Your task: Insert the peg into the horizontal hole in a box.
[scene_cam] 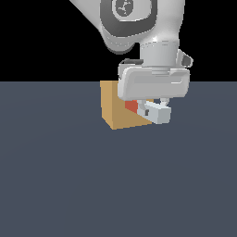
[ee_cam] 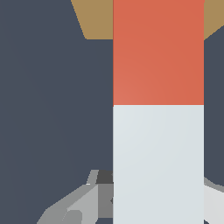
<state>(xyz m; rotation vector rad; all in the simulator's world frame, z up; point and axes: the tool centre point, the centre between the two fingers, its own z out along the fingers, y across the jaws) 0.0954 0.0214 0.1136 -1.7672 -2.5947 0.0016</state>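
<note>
The tan box (scene_cam: 115, 109) stands on the dark floor in the exterior view. My gripper (scene_cam: 153, 107) is shut on the pale grey-white half of the peg (scene_cam: 158, 113) and holds it level. The peg's red-orange half (scene_cam: 131, 106) points at the box face and its tip is at or inside that face. The hole itself is hidden behind the peg. In the wrist view the peg (ee_cam: 158, 109) runs down the picture right of centre, red half toward the box (ee_cam: 97, 19), white half between my fingers (ee_cam: 81, 205).
A flat dark grey floor (scene_cam: 69, 185) spreads all around the box. No other object shows in either view.
</note>
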